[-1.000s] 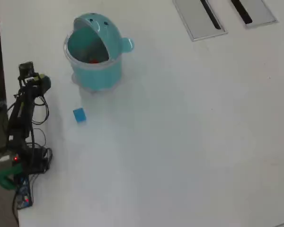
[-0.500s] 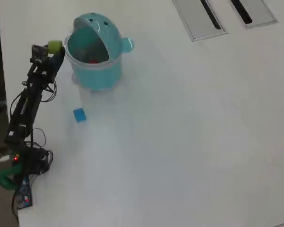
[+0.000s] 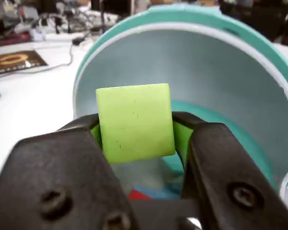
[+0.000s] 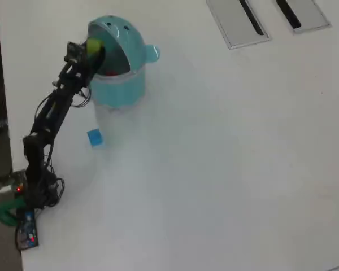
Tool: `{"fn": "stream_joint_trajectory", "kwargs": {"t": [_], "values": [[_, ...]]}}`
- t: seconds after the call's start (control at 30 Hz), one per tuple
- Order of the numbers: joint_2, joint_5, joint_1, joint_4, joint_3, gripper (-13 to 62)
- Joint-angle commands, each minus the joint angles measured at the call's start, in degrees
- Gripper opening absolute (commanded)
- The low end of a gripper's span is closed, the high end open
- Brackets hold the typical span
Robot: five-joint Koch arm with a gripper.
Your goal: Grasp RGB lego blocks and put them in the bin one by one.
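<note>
A white table (image 4: 214,169) spreads under my hand (image 4: 93,48). Far to its right in the overhead view lie two grey slotted panels (image 4: 237,21). In the wrist view, beyond my hand's left side, I see a brown card (image 3: 12,61) and tangled cables (image 3: 53,28).

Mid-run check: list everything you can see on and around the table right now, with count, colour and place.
yellow-green block: one, clamped between the fingers, at the bin's opening
red block: one, inside the bin, only a corner showing in the wrist view
blue block: one, on the table, below the bin in the overhead view
bin: one, light teal, lid tipped back, upper left of the table in the overhead view
table: one, white
grey panels: two, with dark slots, top edge in the overhead view
arm: one, black, reaching from the lower left up to the bin in the overhead view
gripper: one, black, shut on the yellow-green block
</note>
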State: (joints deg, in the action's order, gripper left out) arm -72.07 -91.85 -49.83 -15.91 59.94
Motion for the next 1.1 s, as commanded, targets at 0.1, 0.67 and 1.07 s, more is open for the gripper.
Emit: {"fn": "stream_joint_trajectory", "kwargs": {"t": [0.1,0.67,1.07], "values": [[2.64,-11.07,0.88,0.88,-8.09,25.4],[-13.45,-19.34,-0.53,-23.12,-0.09,31.0],[-29.79,-33.75,-4.66,-27.16,27.16,31.2]]}}
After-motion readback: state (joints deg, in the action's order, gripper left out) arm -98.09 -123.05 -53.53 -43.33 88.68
